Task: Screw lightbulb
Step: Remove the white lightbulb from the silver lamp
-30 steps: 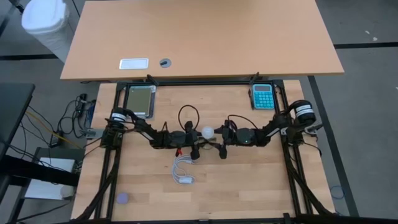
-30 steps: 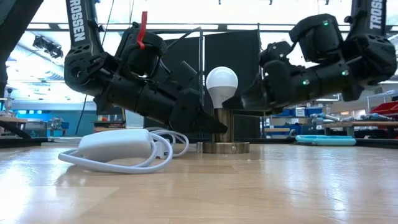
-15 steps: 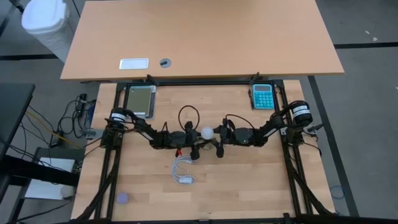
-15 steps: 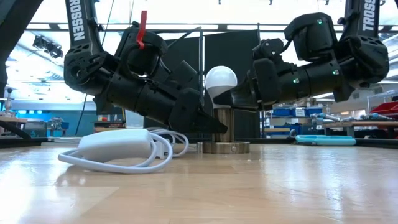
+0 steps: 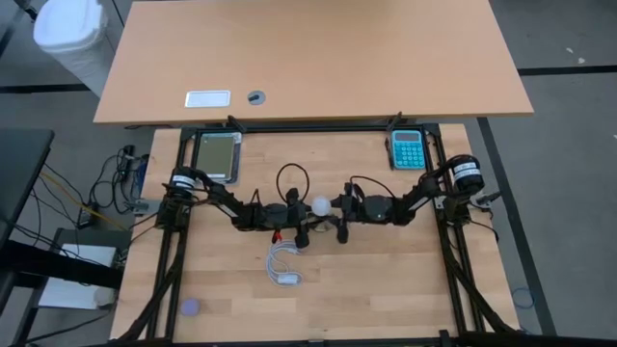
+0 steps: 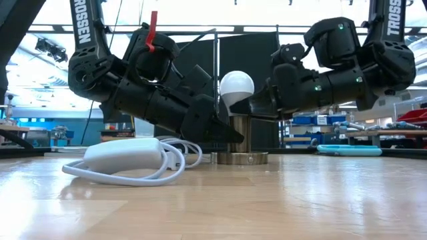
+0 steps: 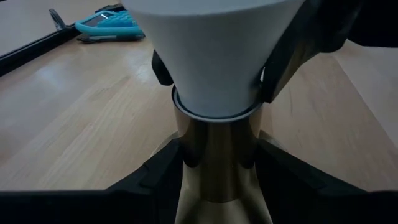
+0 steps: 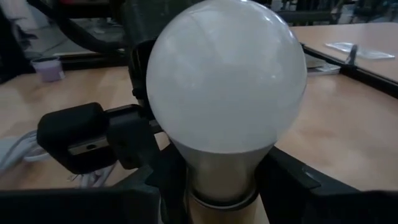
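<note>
At table centre, right gripper [image 6: 248,107] apparently pinches lightbulb [image 6: 237,85].

- high view — straight down, far, whole table [image 5: 386,280]
- low view — tabletop level, close
- wrist views — very close, opposite sides
- all share lightbulb [image 5: 321,204]

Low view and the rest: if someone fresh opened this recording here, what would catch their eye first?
The white lightbulb stands upright in a brass-coloured socket at the table's middle, with both dark arms meeting on it. The right gripper is shut on the lightbulb just under the globe, and the left gripper is clamped on the socket stem below. Nearer the camera lies a coiled white cable.
</note>
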